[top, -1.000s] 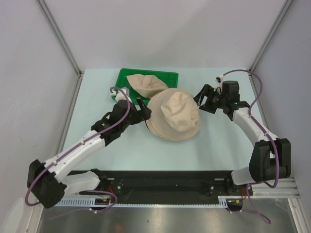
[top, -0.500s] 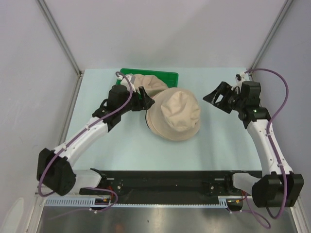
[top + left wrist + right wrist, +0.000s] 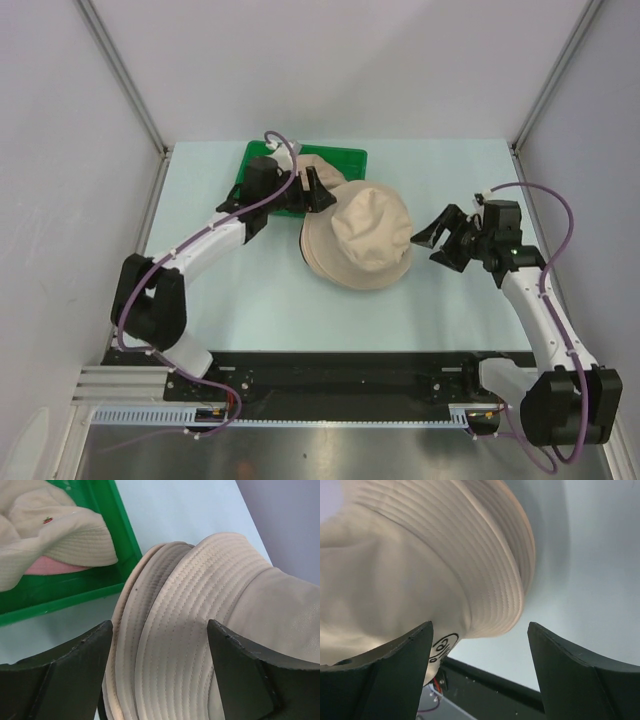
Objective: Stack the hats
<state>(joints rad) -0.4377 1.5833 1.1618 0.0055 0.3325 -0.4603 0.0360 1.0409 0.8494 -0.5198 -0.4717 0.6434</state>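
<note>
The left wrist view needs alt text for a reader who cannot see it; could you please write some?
A stack of beige hats, brims layered, lies on a pale table, framed by the two dark fingers of the open left end effector. At upper left, a green tray holds another beige hat with a pink underside.
</note>
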